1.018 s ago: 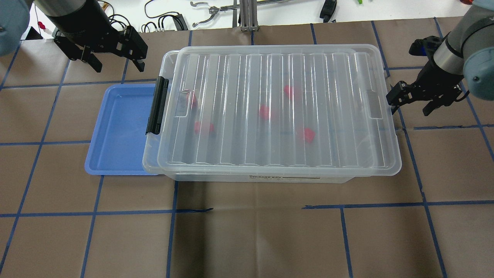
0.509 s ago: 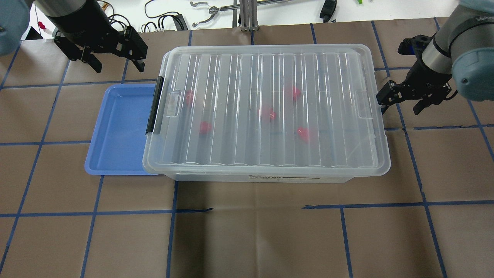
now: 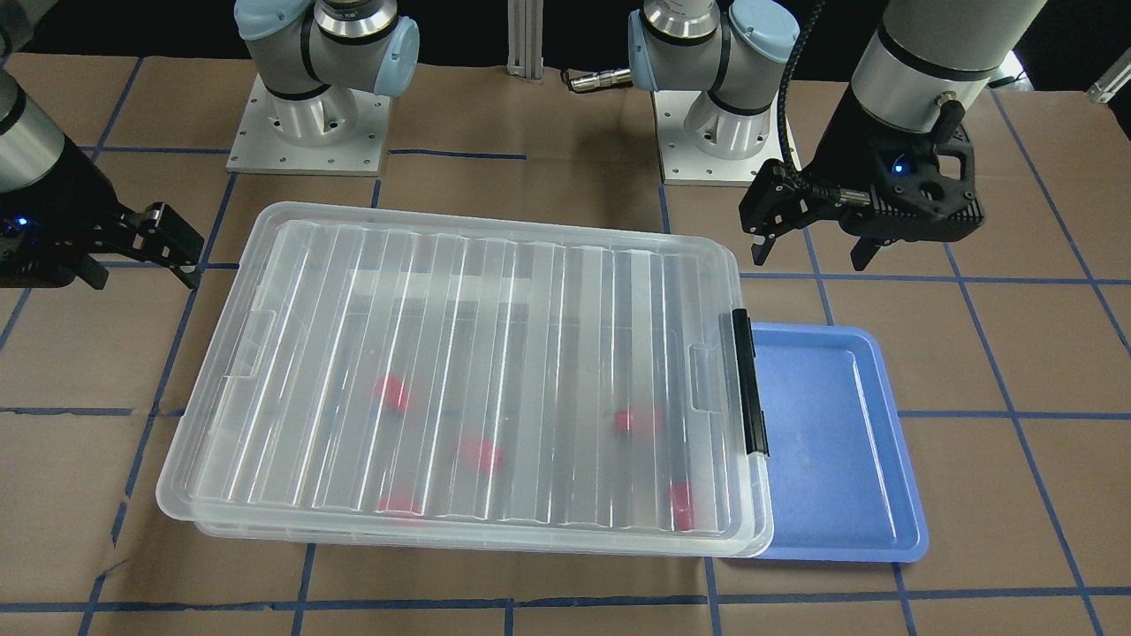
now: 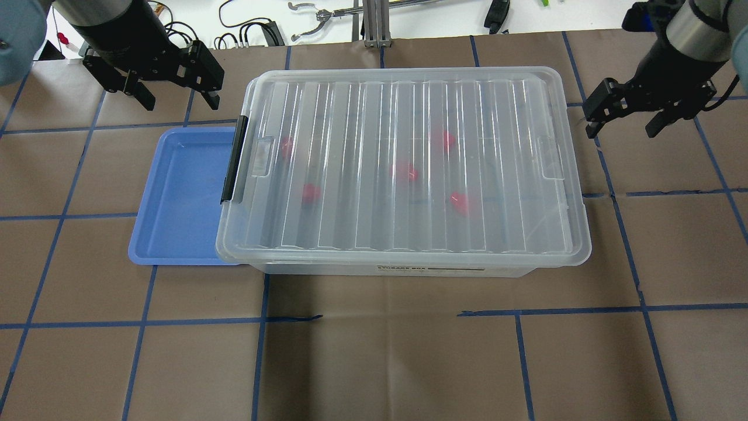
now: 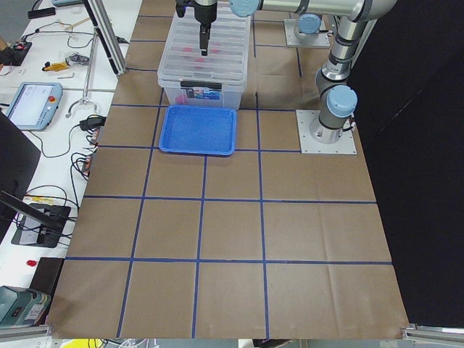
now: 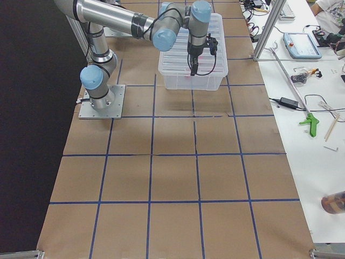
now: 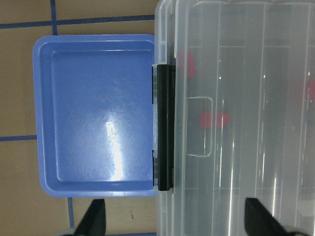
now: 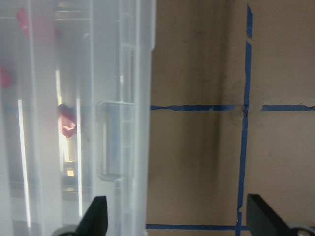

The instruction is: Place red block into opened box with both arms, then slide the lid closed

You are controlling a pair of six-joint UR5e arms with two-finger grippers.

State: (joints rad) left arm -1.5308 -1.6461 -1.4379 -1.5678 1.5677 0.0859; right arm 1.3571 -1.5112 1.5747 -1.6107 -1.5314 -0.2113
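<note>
The clear box (image 4: 327,269) stands mid-table with its ribbed lid (image 4: 409,117) lying squarely over it. Several red blocks (image 4: 404,171) show blurred through the lid; one red block (image 7: 212,119) is near the black latch (image 7: 164,128). My left gripper (image 4: 178,96) hovers open beyond the box's left far corner and holds nothing. My right gripper (image 4: 622,128) is open and empty, off the box's right short end and apart from the lid. In the right wrist view the lid's edge (image 8: 142,98) shows between the open right gripper's fingers.
A blue tray (image 4: 175,199) lies against the box's left end, partly under it, and holds nothing. Brown paper with blue tape lines covers the table (image 4: 374,351). Cables and tools (image 4: 315,17) lie on the white bench beyond the far edge.
The lid slid left until it sat squarely over the box. My right gripper then drew back from the lid's right end, away and to the right. The left arm stayed still.
</note>
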